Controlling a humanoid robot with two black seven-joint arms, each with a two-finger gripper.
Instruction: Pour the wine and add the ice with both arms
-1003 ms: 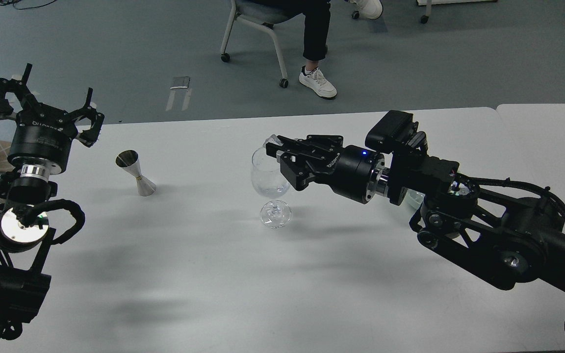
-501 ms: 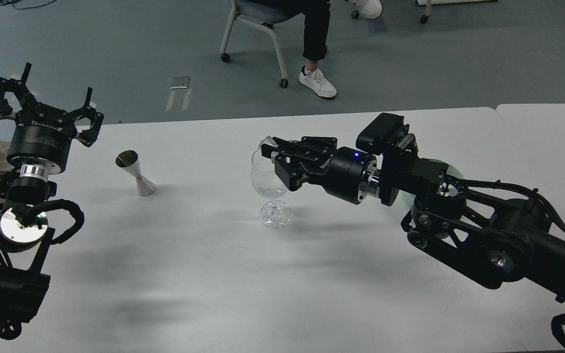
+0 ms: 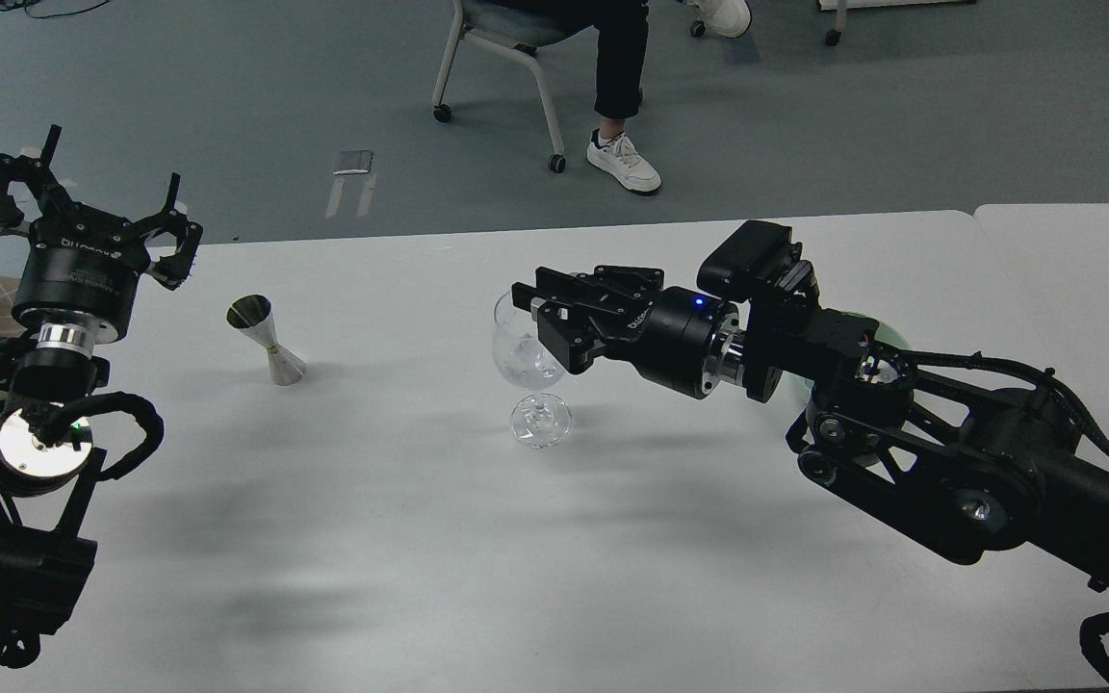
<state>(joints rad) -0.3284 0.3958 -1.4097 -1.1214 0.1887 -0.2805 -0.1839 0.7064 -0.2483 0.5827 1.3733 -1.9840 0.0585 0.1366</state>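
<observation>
The right gripper [image 3: 540, 308] hung, jaws released, over the wine glass [image 3: 528, 371] mid-table, ice [image 3: 523, 358] inside. The left gripper [image 3: 88, 207] stood spread at the table's [image 3: 420, 539] far-left corner, beside a metal jigger [image 3: 266, 339]; the near half lay open.

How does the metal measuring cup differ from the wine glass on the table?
The measuring cup is opaque silver metal with an hourglass shape; the wine glass is clear, with a round bowl, thin stem and flat foot. The measuring cup stands alone, left of the glass, with no claw near it; the wine glass has the right claw at its rim. The glass looks taller. Both stand on the white table.
</observation>
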